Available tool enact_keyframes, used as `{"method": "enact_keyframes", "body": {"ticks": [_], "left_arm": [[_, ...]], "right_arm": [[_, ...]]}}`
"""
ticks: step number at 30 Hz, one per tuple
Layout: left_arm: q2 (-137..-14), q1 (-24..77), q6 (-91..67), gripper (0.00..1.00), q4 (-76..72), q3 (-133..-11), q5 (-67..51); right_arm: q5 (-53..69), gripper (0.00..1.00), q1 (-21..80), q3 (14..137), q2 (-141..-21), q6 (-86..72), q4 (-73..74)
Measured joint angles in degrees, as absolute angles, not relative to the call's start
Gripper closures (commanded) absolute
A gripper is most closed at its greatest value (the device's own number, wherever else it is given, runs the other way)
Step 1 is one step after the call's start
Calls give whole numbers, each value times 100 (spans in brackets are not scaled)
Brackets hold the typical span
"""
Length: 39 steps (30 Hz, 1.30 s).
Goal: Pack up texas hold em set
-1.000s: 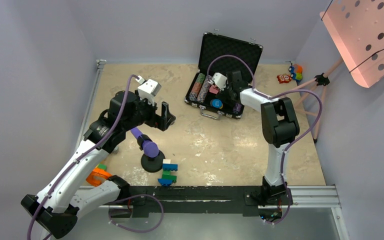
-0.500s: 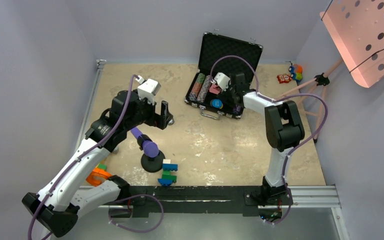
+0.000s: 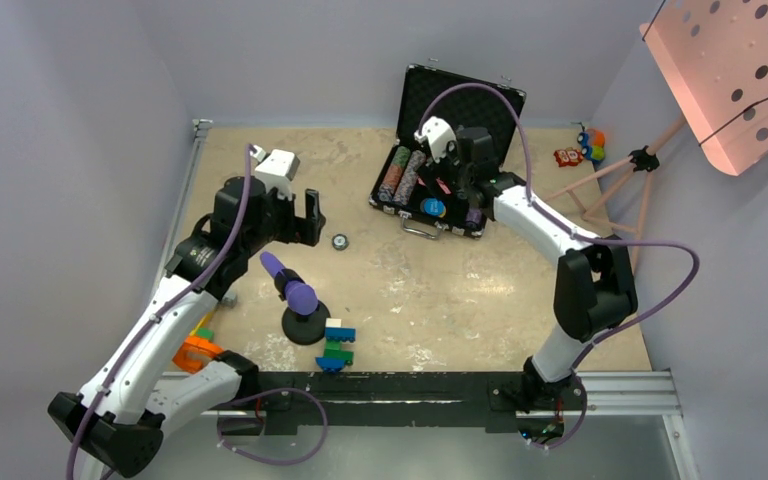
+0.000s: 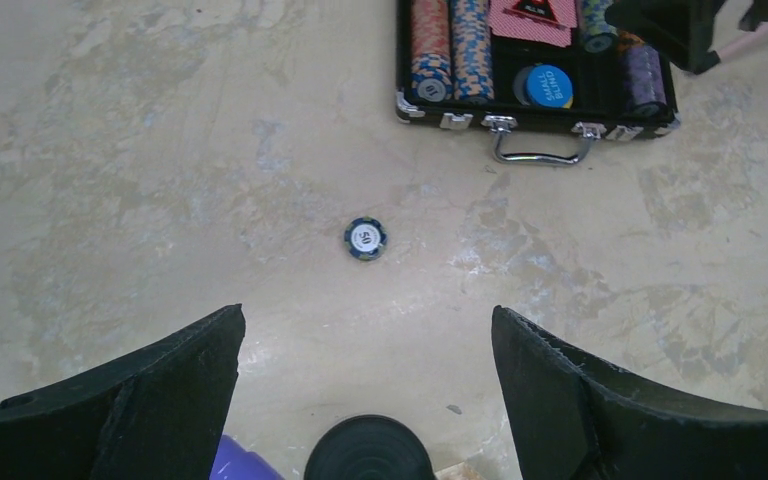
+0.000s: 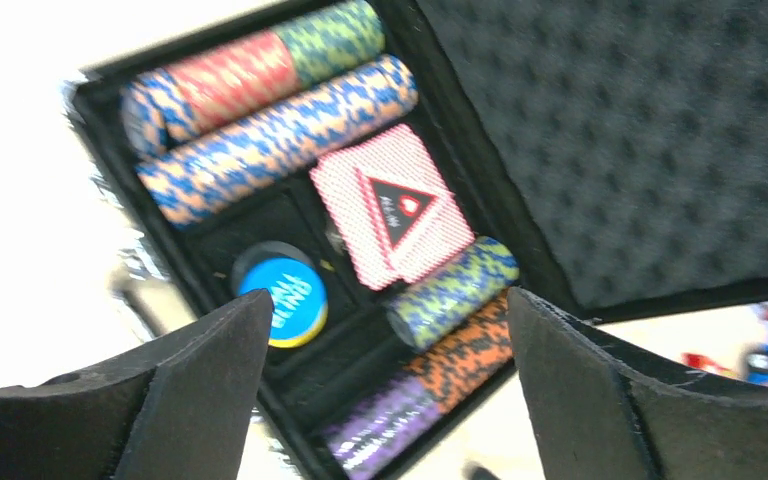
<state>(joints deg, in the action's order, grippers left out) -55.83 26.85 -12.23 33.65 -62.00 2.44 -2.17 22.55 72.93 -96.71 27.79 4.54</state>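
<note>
The black hard case stands open at the back of the table, foam-lined lid up. Its tray holds rows of striped poker chips, pink cards and a blue button; the tray also shows in the left wrist view. One loose blue chip lies on the table, seen in the left wrist view. My left gripper is open and empty, raised left of that chip. My right gripper is open and empty above the tray.
A purple-tipped object on a black round base stands near the front left. A toy-brick figure is beside it. Orange and green bricks lie by the left arm. Small toys and a pink stand are at the right.
My left gripper has drawn back to the left, uncovering the loose blue chip on the table. My right gripper has risen and pulled back over the tray.
</note>
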Motion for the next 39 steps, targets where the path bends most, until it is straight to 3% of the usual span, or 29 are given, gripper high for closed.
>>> {"method": "enact_keyframes", "body": {"ticks": [10,17,27,39], "left_arm": [[-4967,2512,-1243,4,3299,-6007,1347],[-4897,2512,-1247,4,3218,-5983,1326],[-4871,2512,-1247,4,3212,-5966,1177],[-4783,2512,-1251,4,3203,-5966,996]], "right_arm": [[598,27,2934,8191,-9911,215,1518],[1,28,4351,9292,-11347,-998,2285],[-1022,28,5231,10969,-13104,-1673,3352],[-1400,38,5271,11496,-13474,-1861,3780]]}}
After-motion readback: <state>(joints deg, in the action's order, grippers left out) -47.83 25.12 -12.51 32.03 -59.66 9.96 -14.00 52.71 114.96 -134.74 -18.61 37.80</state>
